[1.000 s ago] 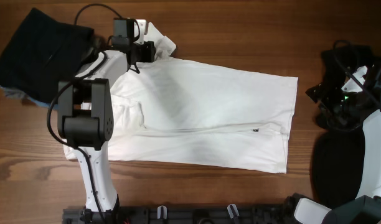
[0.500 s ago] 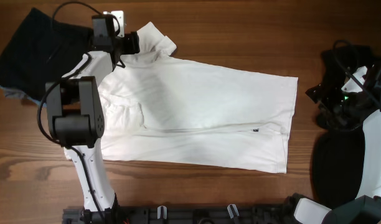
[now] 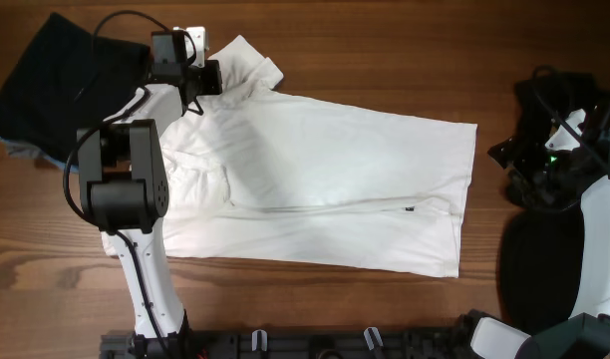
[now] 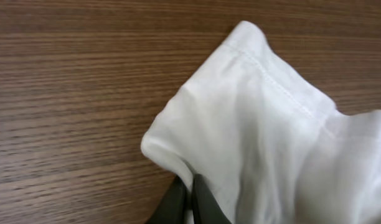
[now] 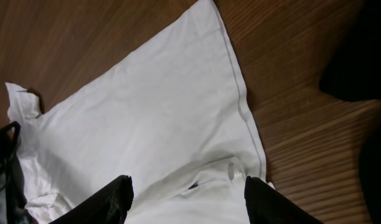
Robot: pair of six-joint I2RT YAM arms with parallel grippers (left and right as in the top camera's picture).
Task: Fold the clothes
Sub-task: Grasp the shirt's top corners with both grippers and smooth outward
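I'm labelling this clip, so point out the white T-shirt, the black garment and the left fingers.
white T-shirt (image 3: 335, 170): overhead view, middle of its body.
black garment (image 3: 56, 75): overhead view, its centre.
left fingers (image 4: 173, 208): left wrist view, one dark finger at the shirt's edge.

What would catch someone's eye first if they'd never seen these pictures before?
The big white T-shirt dominates, spread flat across the middle of the wooden table. At its sleeve on the left arm's side, the left gripper is pinched shut on a fold of the fabric, beside a dark garment heaped at the table's far left corner. The right gripper hangs open above the shirt's opposite end.
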